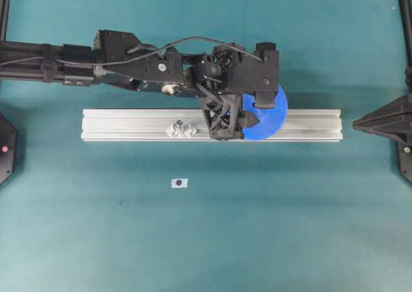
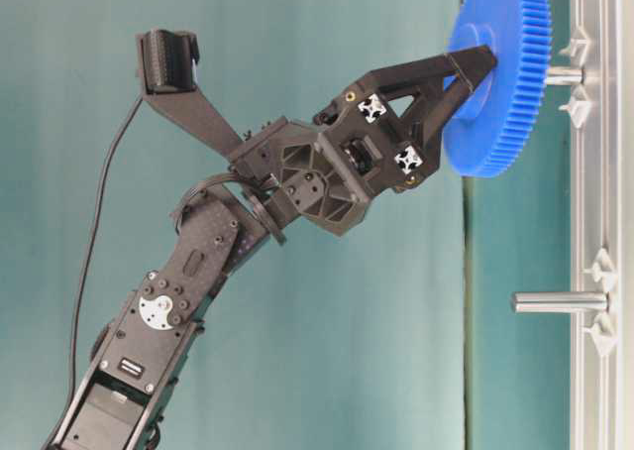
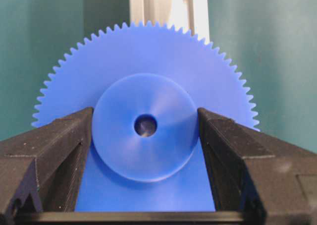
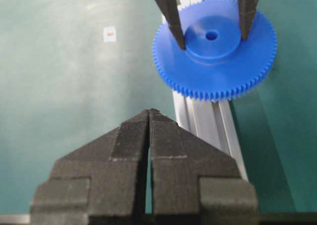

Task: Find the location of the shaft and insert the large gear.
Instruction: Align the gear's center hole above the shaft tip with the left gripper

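The large gear [image 3: 148,56], bright blue with fine teeth, is held by its raised hub between the fingers of my left gripper [image 3: 145,111], which is shut on it. From table level the gear [image 2: 500,73] sits face-on at the tip of the shaft [image 2: 565,75], a grey pin standing out from the rail between two clear mounts. A grey glint shows inside the gear's centre hole [image 3: 145,125]. From overhead the gear [image 1: 267,115] and the left gripper [image 1: 248,115] cover that pin. My right gripper [image 4: 149,111] is shut and empty, off the rail's right end [image 1: 360,119].
The aluminium rail [image 1: 129,125] runs across the table. A second look-alike pin [image 2: 560,301] stands free on it between clear mounts [image 1: 181,130]. A small white tag with a dark dot [image 1: 179,183] lies on the teal mat in front of the rail.
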Tool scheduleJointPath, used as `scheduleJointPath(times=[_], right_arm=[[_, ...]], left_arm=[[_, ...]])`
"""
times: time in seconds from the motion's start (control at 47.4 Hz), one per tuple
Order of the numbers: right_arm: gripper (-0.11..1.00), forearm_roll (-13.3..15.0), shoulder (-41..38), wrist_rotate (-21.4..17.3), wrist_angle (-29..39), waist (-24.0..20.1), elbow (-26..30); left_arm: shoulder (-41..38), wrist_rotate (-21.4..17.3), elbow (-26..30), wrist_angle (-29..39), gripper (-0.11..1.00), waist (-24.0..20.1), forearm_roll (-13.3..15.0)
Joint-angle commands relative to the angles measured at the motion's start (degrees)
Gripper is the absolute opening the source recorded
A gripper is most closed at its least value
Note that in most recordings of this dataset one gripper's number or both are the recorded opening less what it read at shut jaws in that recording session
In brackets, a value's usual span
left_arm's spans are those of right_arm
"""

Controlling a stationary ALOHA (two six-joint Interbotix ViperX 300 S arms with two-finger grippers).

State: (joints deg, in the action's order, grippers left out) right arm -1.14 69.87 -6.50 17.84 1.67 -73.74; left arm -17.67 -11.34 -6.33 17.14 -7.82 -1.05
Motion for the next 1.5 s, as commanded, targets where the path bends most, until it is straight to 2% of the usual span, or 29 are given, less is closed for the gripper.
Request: scheduleJointPath(times=[0.0,0.211,0.443,0.802,1.118,1.476], right_arm=[[0.0,-0.09,-0.35,-0.53,-0.62,0.09,0.7],[0.0,-0.09,-0.44,-0.53,-1.05,0.09,0.62],[0.0,0.0,-0.44,-0.53,-1.05,0.09,0.62],[0.0,-0.09,-0.44,-1.67,-1.05,0.09,0.62],[0.0,0.0,-0.44,-2.9,-1.23,0.18,0.35],[0.0,0.09,-0.44,-2.9,-1.23,0.18,0.35]], left_arm=[[1.05,-0.09,0.35,-0.09,0.71,-0.26,-0.18],[1.32,-0.09,0.35,0.44,0.72,-0.26,-0.18],[1.32,0.09,0.62,1.76,0.85,-0.26,-0.18],[1.67,0.26,1.05,3.52,0.85,-0.18,-0.18],[2.2,2.46,1.14,3.34,0.86,-0.09,-0.18],[2.72,2.55,1.41,3.43,0.93,0.09,-0.18]])
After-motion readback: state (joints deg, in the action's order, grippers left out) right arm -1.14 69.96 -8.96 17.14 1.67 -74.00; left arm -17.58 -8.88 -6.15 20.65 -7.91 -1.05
